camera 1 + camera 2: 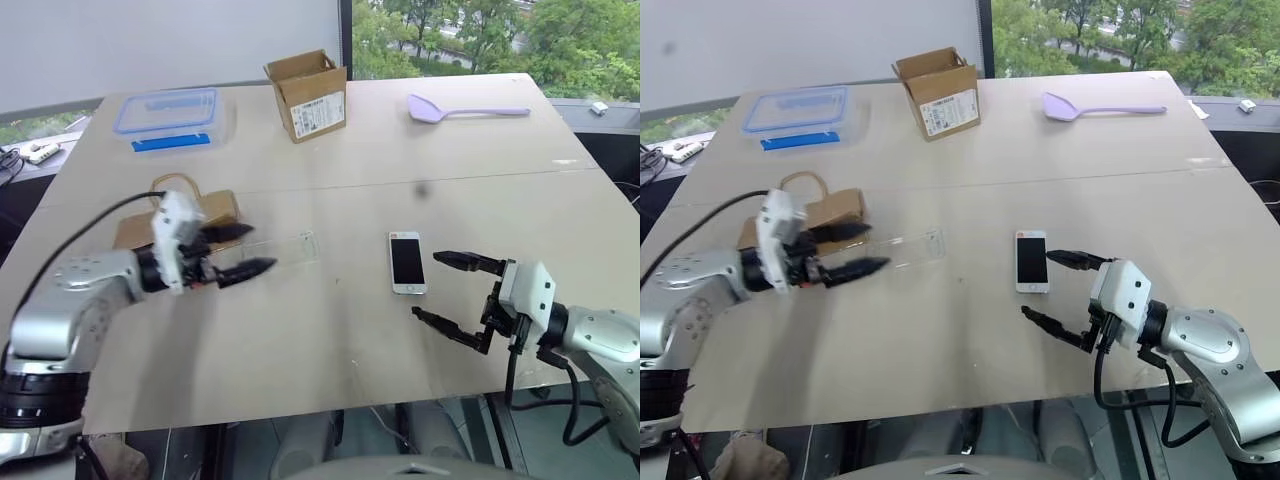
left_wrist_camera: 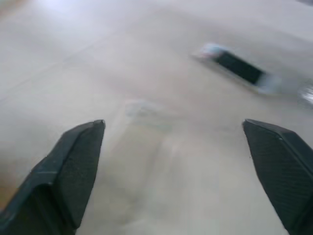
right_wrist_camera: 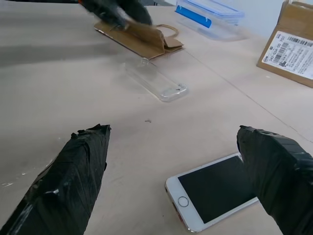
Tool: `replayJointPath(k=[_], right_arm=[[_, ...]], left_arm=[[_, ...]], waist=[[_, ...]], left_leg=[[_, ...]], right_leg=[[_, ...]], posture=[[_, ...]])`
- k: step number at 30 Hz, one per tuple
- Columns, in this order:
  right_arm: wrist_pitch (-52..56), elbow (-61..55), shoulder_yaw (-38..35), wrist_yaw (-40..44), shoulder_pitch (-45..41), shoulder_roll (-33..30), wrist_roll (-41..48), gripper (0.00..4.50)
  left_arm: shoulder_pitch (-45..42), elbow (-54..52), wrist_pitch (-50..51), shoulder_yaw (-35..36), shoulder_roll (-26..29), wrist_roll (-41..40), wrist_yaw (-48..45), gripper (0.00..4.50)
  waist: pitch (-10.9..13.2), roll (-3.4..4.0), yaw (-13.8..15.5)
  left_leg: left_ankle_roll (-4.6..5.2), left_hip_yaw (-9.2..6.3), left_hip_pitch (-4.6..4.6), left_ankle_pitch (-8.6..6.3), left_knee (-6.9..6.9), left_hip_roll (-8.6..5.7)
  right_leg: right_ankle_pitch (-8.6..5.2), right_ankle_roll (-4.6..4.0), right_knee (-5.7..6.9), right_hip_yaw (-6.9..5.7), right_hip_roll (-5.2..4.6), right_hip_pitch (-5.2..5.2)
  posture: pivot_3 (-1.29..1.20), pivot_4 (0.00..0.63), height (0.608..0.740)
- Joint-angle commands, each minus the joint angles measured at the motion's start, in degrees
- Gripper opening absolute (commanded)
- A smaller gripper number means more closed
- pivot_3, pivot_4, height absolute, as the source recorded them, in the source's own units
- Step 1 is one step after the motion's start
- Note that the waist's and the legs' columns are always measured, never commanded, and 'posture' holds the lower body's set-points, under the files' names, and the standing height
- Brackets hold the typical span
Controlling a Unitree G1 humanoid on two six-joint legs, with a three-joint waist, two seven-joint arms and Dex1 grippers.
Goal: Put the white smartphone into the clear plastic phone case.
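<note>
The wide pale beige tabletop (image 1: pixel 330 330) carries everything, and on it the task looks barely begun: the phone is not in the case, and neither tool holds anything.

The left tool (image 1: pixel 238 252) hangs well above the tabletop with its two black fingers spread apart and empty. Its tips point at the clear plastic phone case (image 1: pixel 285 248), a thin see-through rectangular shell with rounded corners that lies flat just beyond them, one short end close to the fingertips. Neither tip touches the case. Behind this tool lies a flat brown paper bag with a loop handle (image 1: pixel 200 208).

The right tool (image 1: pixel 448 290) also stands wide open and empty, one finger above the other. Just beside its upper fingertip lies the small slim white smartphone (image 1: pixel 406 262), screen up, black glass framed in white bezels, its round home button at the end nearer the robot. In the right wrist view the phone (image 3: pixel 215 188) sits between the two taped fingers but is not gripped.

Phone and case lie apart, with bare tabletop between the two tools. Still to do, as a judgement: pick up the phone, carry it across, line it up over the shell and press it in.
</note>
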Motion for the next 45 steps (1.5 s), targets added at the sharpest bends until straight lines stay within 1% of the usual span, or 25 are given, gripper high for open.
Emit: replayJointPath(k=[1, 4, 10, 11, 13, 16, 18, 19, 21, 22, 24, 27, 30, 32, 35, 38, 42, 45], right_arm=[[0.3, -1.5, -0.6, -0.2, -0.5, -0.1, 1.0, 4.5], [0.9, -2.6, -1.5, -0.3, 0.8, -0.6, 1.1, 4.5], [1.8, -6.3, -3.4, -1.3, 5.3, -1.4, 1.2, 4.5], [1.9, -6.9, -3.8, -1.7, 6.2, -1.5, 1.1, 4.5], [2.0, -7.8, -4.3, -2.4, 7.5, -1.4, 0.7, 4.5], [2.1, -8.5, -4.6, -3.1, 8.6, -1.3, 0.3, 4.5], [2.2, -8.8, -4.6, -3.7, 8.9, -1.0, 0.4, 4.5], [2.2, -8.9, -4.4, -3.9, 8.9, -1.0, 0.3, 4.5], [2.2, -8.9, -4.1, -4.1, 9.0, -1.0, 0.1, 4.5], [2.2, -8.9, -4.0, -4.2, 8.9, -1.0, 0.1, 4.5], [2.3, -8.8, -4.1, -4.2, 8.8, -1.1, 0.3, 4.5], [3.5, -8.8, -4.5, -4.2, 8.9, -1.3, 1.4, 4.5], [4.9, -9.0, -5.0, -3.9, 8.9, -1.7, 2.7, 4.5], [5.7, -9.5, -5.4, -4.4, 9.0, -2.1, 2.3, 4.5], [7.3, -10.2, -5.6, -6.3, 9.4, -3.4, -0.3, 4.5], [10.5, -10.7, -5.5, -7.9, 9.2, -3.9, 0.2, 4.5], [13.9, -10.6, -5.3, -9.6, 7.8, -3.2, 1.6, 4.5], [15.5, -9.8, -3.9, -11.3, 6.0, -1.9, 1.4, 4.5]], left_arm=[[-1.6, 3.8, -5.9, -5.2, 0.3, 6.8, -3.5, 4.44], [-7.9, 15.1, -13.4, -11.4, -1.7, 14.6, -5.9, 4.44], [-16.5, 31.6, -23.8, -17.5, -5.8, 23.5, -10.0, 4.44], [-16.9, 33.1, -25.7, -18.5, -5.9, 24.6, -11.8, 4.21], [-17.5, 35.0, -26.2, -19.7, -6.4, 25.2, -14.8, 3.65], [-17.5, 36.7, -27.8, -20.6, -7.1, 26.0, -17.9, 2.34], [-17.2, 36.9, -27.7, -20.5, -7.5, 25.8, -19.3, 1.56], [-17.1, 36.8, -28.1, -20.6, -7.7, 25.9, -19.7, 0.99], [-16.8, 35.6, -27.7, -20.6, -8.1, 25.5, -20.7, 0.1], [-16.7, 33.8, -26.1, -20.5, -8.4, 24.4, -21.3, 0.02], [-16.1, 28.9, -23.0, -20.5, -8.8, 22.2, -22.7, 0.02], [-14.7, 18.7, -15.7, -20.7, -8.9, 18.5, -23.7, 0.02], [-13.6, 10.2, -8.9, -21.8, -8.4, 16.8, -23.8, 0.02], [-13.5, 6.2, -5.1, -23.6, -9.0, 17.4, -22.0, 0.02], [-14.4, 4.7, -1.7, -26.1, -10.2, 19.8, -18.8, 0.02], [-15.7, 4.3, 1.1, -28.2, -13.0, 21.4, -15.0, 0.02], [-16.8, 4.6, 4.0, -29.8, -15.6, 23.6, -10.8, 0.02], [-17.1, 5.3, 3.9, -29.8, -17.1, 25.3, -7.1, 0.02]], waist=[[0.0, 0.0, 0.1], [0.0, -0.02, 0.5], [0.0, -0.06, 0.7], [0.0, -0.05, 0.7], [-0.1, -0.02, 0.4], [-0.2, 0.0, 0.1], [-0.2, 0.06, 0.1], [-0.2, 0.08, 0.1], [-0.3, 0.09, 0.1], [-0.3, 0.09, 0.1], [-0.3, 0.09, 0.1], [-0.3, 0.08, 0.2], [-0.2, 0.0, 0.2], [-0.2, 0.0, 0.2], [-0.2, 0.0, 0.2], [-0.2, -0.01, 0.2], [-0.2, -0.02, 0.5], [-0.2, 0.0, 0.5]], left_leg=[[0.0, 0.01, 0.07, 0.0, -0.03, 0.01], [0.01, 0.0, 0.12, 0.0, -0.04, 0.0], [-0.03, -0.04, 0.01, 0.02, 0.09, -0.08], [-0.03, -0.07, 0.0, 0.02, 0.1, -0.08], [-0.03, -0.05, 0.0, 0.02, 0.1, -0.09], [-0.01, 0.02, 0.09, 0.01, 0.1, -0.08], [0.04, 0.03, 0.19, -0.02, 0.1, -0.08], [0.07, 0.03, 0.25, -0.03, 0.1, -0.07], [0.17, 0.02, 0.34, -0.09, 0.1, -0.06], [0.19, 0.03, 0.37, -0.1, 0.1, -0.06], [0.19, 0.03, 0.36, -0.1, 0.1, -0.07], [0.12, 0.04, 0.32, -0.06, 0.11, -0.07], [0.09, -0.03, 0.18, -0.04, 0.2, -0.07], [0.1, -0.04, 0.16, -0.05, 0.23, -0.05], [0.3, 0.0, 0.23, -0.16, 0.24, -0.05], [0.31, 0.0, 0.23, -0.17, 0.35, -0.05], [0.31, -0.03, 0.2, -0.17, 0.58, -0.09], [0.32, -0.03, 0.23, -0.17, 0.6, -0.1]], right_leg=[[0.0, 0.0, 0.01, 0.01, 0.01, 0.04], [0.0, -0.01, 0.03, -0.03, 0.04, 0.08], [0.01, -0.01, 0.0, -0.06, 0.0, 0.08], [0.01, -0.01, -0.01, -0.09, 0.0, 0.07], [0.01, 0.0, -0.02, -0.06, -0.01, 0.07], [0.0, 0.0, 0.0, 0.02, 0.0, 0.12], [0.0, 0.01, 0.01, 0.02, 0.01, 0.22], [0.0, 0.02, 0.02, 0.02, 0.01, 0.28], [-0.01, 0.02, 0.04, 0.01, 0.02, 0.35], [-0.01, 0.02, 0.04, 0.02, 0.03, 0.37], [-0.01, 0.03, 0.03, 0.02, 0.02, 0.38], [-0.01, 0.03, -0.02, 0.02, 0.01, 0.38], [-0.01, 0.03, -0.02, -0.04, 0.01, 0.33], [-0.01, 0.03, 0.02, -0.05, 0.02, 0.32], [-0.02, 0.03, 0.11, -0.02, 0.03, 0.33], [-0.02, 0.04, 0.23, -0.02, 0.04, 0.33], [-0.02, 0.05, 0.32, -0.05, 0.03, 0.38], [-0.02, 0.05, 0.34, -0.04, 0.01, 0.41]], posture=[[0.0, 0.15, 0.74], [0.0, 0.15, 0.74], [0.0, 0.15, 0.74], [0.0, 0.15, 0.74], [0.0, 0.15, 0.74], [0.0, 0.15, 0.74], [0.0, 0.15, 0.74], [0.0, 0.15, 0.74], [0.0, 0.15, 0.74], [0.0, 0.15, 0.74], [0.0, 0.15, 0.74], [0.0, 0.15, 0.74], [0.0, 0.15, 0.74], [0.0, 0.15, 0.74], [0.0, 0.15, 0.74], [0.0, 0.15, 0.74], [0.0, 0.15, 0.74], [0.0, 0.15, 0.74]])
